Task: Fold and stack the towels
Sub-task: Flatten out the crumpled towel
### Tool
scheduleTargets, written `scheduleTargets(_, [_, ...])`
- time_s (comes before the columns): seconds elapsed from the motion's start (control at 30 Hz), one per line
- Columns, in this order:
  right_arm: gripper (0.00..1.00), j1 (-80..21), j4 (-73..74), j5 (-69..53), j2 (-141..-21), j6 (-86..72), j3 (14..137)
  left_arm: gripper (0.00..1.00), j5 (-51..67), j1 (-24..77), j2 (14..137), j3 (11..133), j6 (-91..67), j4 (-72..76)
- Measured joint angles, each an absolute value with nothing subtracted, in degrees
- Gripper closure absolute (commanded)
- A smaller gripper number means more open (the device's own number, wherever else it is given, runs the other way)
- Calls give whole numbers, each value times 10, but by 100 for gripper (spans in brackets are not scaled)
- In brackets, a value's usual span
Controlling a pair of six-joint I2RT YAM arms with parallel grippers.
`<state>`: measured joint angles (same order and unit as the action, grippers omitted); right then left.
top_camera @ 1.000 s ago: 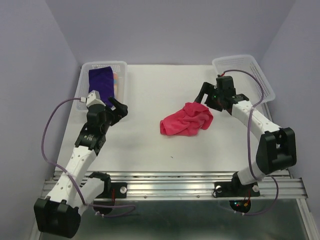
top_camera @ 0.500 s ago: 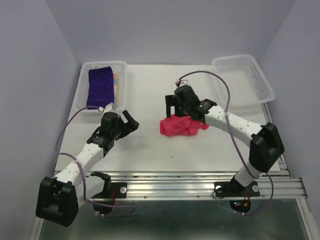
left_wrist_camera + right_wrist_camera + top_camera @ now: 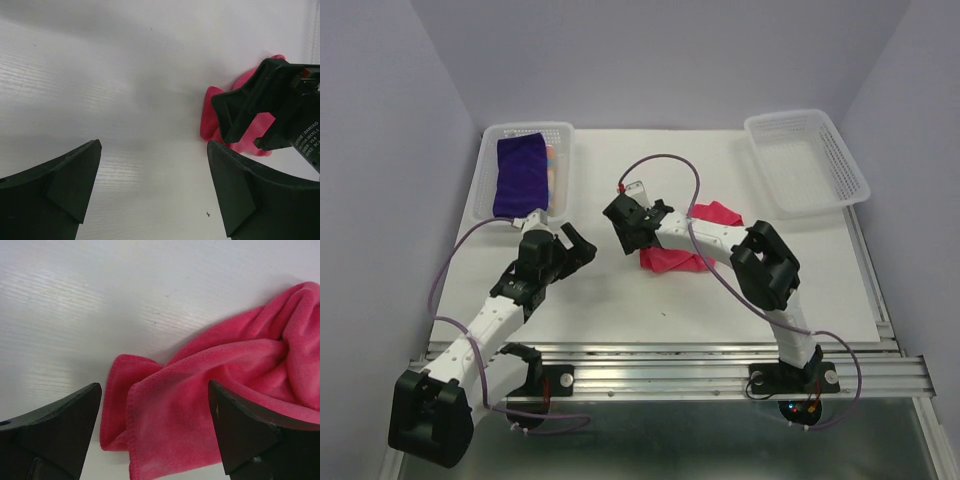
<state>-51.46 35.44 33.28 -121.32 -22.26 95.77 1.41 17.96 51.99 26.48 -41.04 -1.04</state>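
Pink towel (image 3: pixel 665 262) and purple towel (image 3: pixel 520 175), one each, two baskets (image 3: pixel 488 150) (image 3: pixel 840 150); left end effector (image 3: pixel 154 150) and right end effector (image 3: pixel 155 387) both gape wide.

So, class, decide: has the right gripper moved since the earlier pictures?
Yes: the right gripper swung left, away from the right-hand basket, to the pink towel's left end.

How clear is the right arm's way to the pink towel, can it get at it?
Probably yes. The right gripper hangs open just over the crumpled edge of the pink towel, with nothing between them; the left gripper is apart, off to its side.
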Motion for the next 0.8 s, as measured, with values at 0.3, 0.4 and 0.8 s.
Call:
scheduleTargets(0.3, [33, -514, 416, 419, -1227, -244, 972, 1, 13, 180, 520, 258, -411, -11])
scheduleTargets(0.4, [47, -514, 430, 434, -1227, -253, 972, 1, 13, 180, 520, 258, -411, -11])
scheduleTargets(0.8, [97, -514, 429, 462, -1158, -313, 879, 1, 13, 181, 536, 258, -410, -3])
